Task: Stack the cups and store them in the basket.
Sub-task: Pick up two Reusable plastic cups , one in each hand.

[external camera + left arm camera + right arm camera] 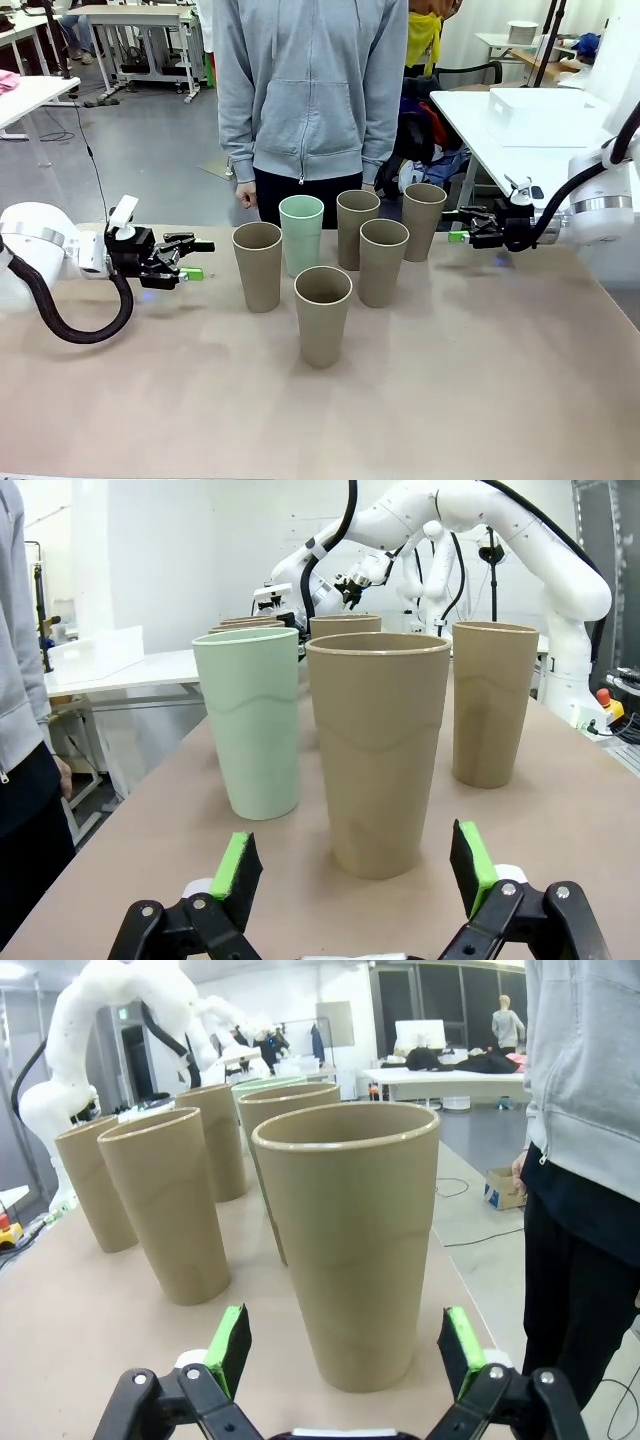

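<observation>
**Both grippers lined up on the outer cups**

Table [500, 400]: a person [310, 100] stood at the far edge. The white basket [545, 112] sat on the neighbouring table beyond my right arm, well apart from the work. Six cups stood upright, bunched mid-table: five tan, with the mint green cup [301, 233] in the back row.

My left gripper [200, 258] was spread wide, level with the leftmost tan cup [257, 265] and not touching it. My right gripper [453, 225] was spread the same way, facing the rightmost tan cup [423, 220].

Judgement: centre each cup between the green pads [238, 875], take it mid-wall and close gently, since the taper may slip. Lift clear of the neighbouring rims before nesting.
</observation>
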You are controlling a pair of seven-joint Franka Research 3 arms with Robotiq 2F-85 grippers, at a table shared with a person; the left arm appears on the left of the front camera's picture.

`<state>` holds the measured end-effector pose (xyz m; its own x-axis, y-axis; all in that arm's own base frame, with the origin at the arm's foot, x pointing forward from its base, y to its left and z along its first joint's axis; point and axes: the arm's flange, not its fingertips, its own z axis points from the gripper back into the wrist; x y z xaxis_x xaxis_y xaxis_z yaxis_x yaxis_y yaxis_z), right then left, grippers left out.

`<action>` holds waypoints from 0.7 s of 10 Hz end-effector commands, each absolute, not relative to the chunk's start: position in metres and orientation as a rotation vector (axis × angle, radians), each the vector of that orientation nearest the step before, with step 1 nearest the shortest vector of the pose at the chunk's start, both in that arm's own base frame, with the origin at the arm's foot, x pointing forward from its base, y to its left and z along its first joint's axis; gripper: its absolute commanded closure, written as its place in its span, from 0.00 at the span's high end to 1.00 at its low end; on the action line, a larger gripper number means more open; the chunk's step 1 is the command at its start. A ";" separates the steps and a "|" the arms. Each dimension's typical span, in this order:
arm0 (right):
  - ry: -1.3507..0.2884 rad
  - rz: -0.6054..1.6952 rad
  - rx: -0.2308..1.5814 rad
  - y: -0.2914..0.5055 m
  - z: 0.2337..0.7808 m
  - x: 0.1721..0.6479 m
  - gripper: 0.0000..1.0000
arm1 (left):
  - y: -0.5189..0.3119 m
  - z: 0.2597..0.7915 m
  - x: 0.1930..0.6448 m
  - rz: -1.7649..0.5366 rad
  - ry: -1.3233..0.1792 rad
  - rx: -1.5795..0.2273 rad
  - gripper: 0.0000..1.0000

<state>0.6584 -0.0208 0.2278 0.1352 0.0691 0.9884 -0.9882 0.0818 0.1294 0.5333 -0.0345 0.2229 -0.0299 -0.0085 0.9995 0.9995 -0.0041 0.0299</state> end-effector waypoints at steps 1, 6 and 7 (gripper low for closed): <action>-1.167 1.063 1.147 -0.008 0.227 0.658 1.00 | -0.046 0.223 0.520 -1.264 -1.275 -1.138 1.00; -1.189 1.057 1.097 0.005 0.233 0.661 1.00 | -0.059 0.216 0.509 -1.274 -1.293 -1.133 1.00; -1.187 1.060 1.096 0.007 0.234 0.661 1.00 | -0.062 0.213 0.509 -1.276 -1.281 -1.138 1.00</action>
